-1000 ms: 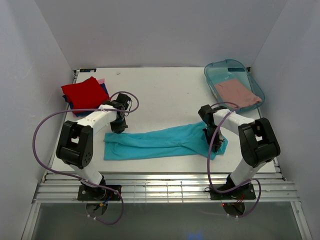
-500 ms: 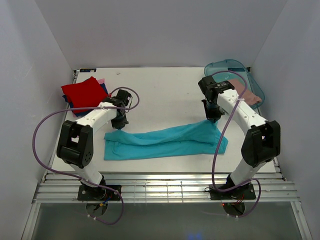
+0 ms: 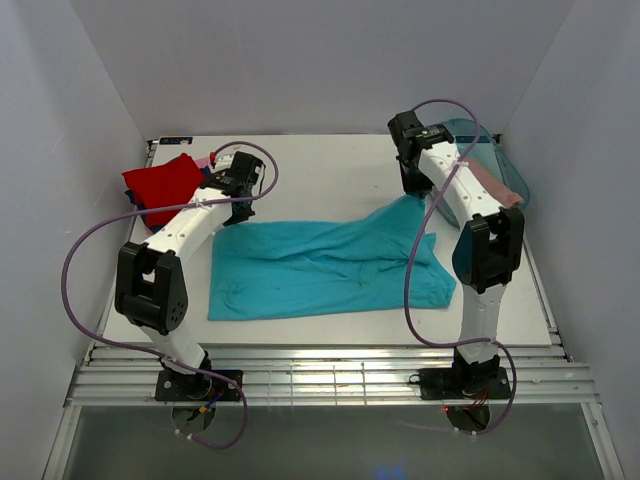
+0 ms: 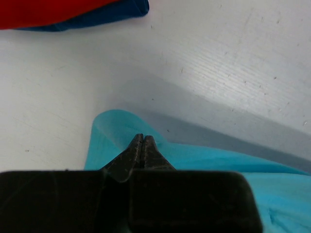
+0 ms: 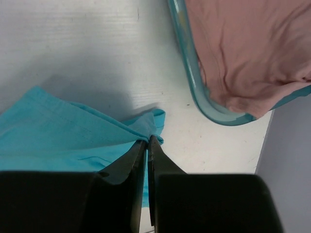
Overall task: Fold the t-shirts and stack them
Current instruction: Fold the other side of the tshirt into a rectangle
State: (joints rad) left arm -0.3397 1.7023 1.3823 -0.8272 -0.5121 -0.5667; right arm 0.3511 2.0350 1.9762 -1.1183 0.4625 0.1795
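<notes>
The large teal t-shirt (image 3: 320,270) lies across the middle of the tabletop (image 3: 320,165), its near hem flat toward 6 o'clock and its far edge raised at two corners. The left arm (image 3: 195,225) has its jaws shut on the corner at about 10 o'clock, and the right arm (image 3: 455,195) has its jaws shut on the corner at about 2 o'clock. Both wrist views show only a thin bit of hem caught at the very tips, so the likeliest failure is cloth slipping free on one side if the pull is sharp or uneven, leaving the shirt skewed. The right hold sits just beside the rim of the translucent tub (image 5: 192,73) that holds the dusty-pink t-shirt (image 5: 243,53). A move further toward 2 o'clock could drape teal cloth over the rim or nudge the tub. On the other side, the stack topped by the red t-shirt (image 3: 160,185), with a dark blue t-shirt (image 4: 97,17) under it, lies near the left hold at 10 o'clock and could be brushed. The creases near 5 o'clock may get folded in if the cloth is not drawn taut first.
</notes>
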